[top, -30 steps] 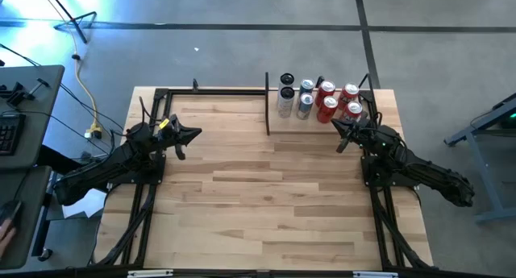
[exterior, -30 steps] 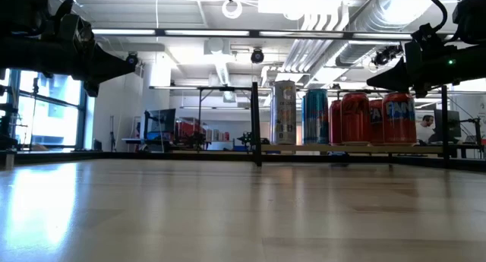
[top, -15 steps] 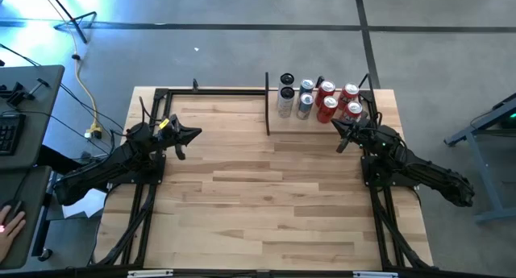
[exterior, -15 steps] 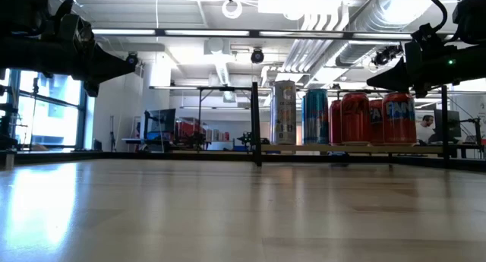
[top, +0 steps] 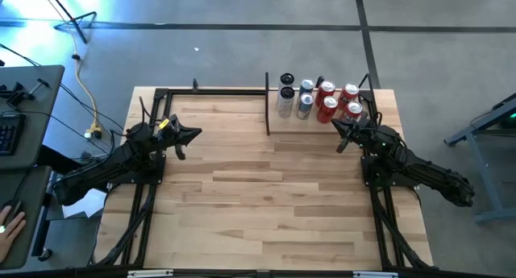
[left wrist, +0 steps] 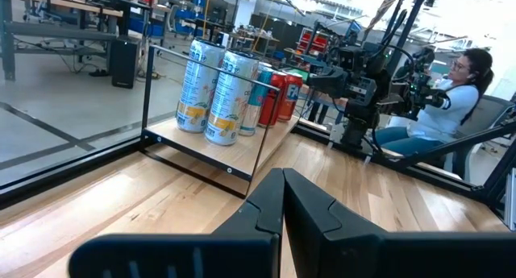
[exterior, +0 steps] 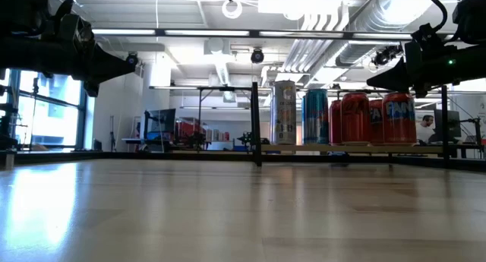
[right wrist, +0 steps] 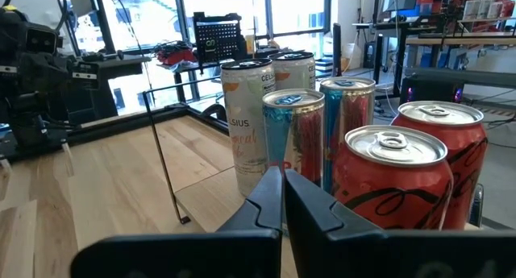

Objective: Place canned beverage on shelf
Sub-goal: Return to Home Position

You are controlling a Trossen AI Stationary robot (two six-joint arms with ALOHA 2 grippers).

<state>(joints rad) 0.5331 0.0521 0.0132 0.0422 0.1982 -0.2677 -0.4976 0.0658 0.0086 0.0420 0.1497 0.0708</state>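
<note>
- Cans stand grouped by colour on the shelf (top: pixel 310 126): white cans (top: pixel 286 96), blue cans (top: pixel 305 99), red soda cans (top: pixel 339 101).
- Right gripper (top: pixel 339 126) sits just beside the red group, fingers pressed together, holding nothing.
- Left gripper (top: pixel 192 134) is well apart, also closed and empty.
- Homing, by judgement: the right arm should draw straight back, clear of the cans and the black posts (top: pixel 267 105).

The left arm (top: pixel 105 169) lies folded along the left side, and the left gripper (top: pixel 191 134) points right, held in the air, its fingers (left wrist: pixel 260 213) pressed together. The right arm (top: pixel 419 172) lies folded along the right side. The right gripper (top: pixel 337 135) points left, also raised, its fingers touching.
</note>
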